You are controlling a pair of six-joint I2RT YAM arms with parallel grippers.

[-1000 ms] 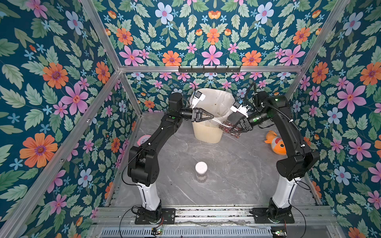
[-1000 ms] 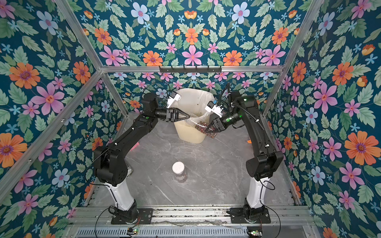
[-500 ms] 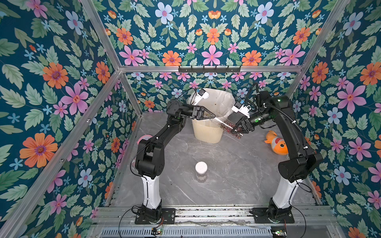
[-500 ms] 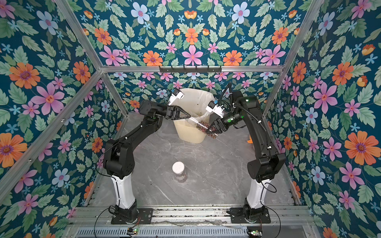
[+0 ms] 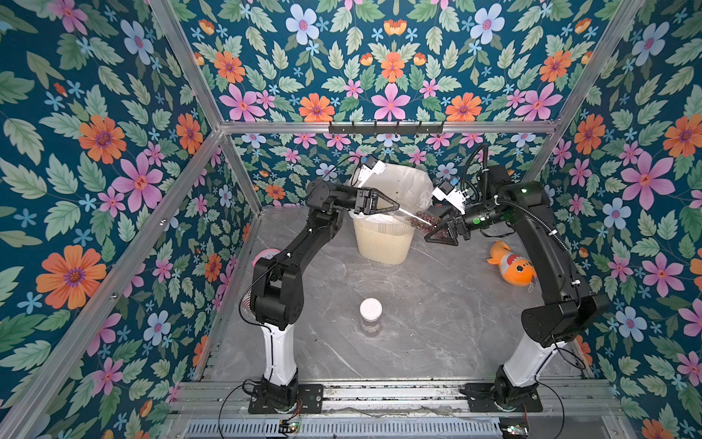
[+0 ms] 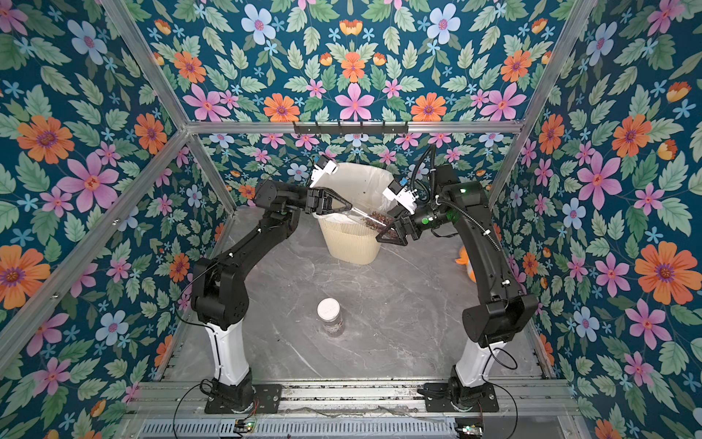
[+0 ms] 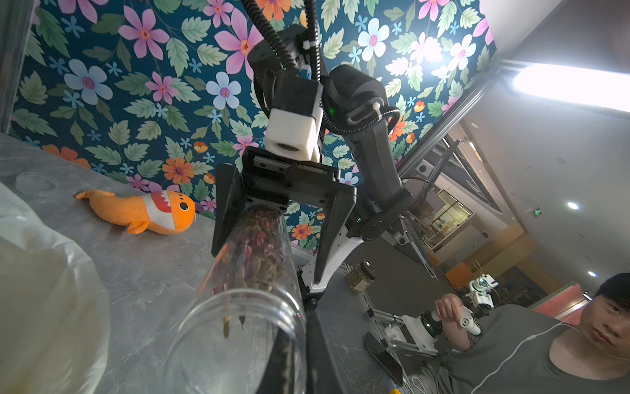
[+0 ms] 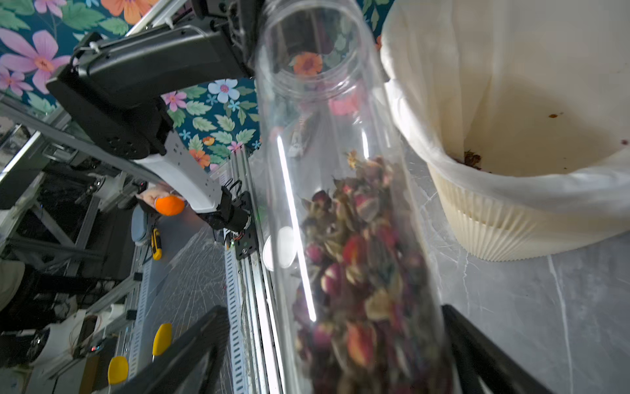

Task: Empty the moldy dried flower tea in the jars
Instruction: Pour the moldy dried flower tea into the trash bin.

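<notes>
- One jar (image 5: 412, 214) lies slanted mid-frame, mouth up-left, dried flower tea (image 5: 427, 221) settled at its base down-right.
- Clamped on its mouth rim: left pincer (image 5: 398, 207); right pincer (image 5: 431, 235) stands apart around the base.

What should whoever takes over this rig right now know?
Left pincer: shut on the open jar near its mouth.
Right pincer: open, straddling that jar's base.
The jar spans between the pincers by the bin, with the dried flower tea gathered at its base end.
Done: this jar is uncapped; a few bits lie in the bin.
Left: tip this jar into the bin, then open and empty the white-lidded jar standing on the table.
</notes>
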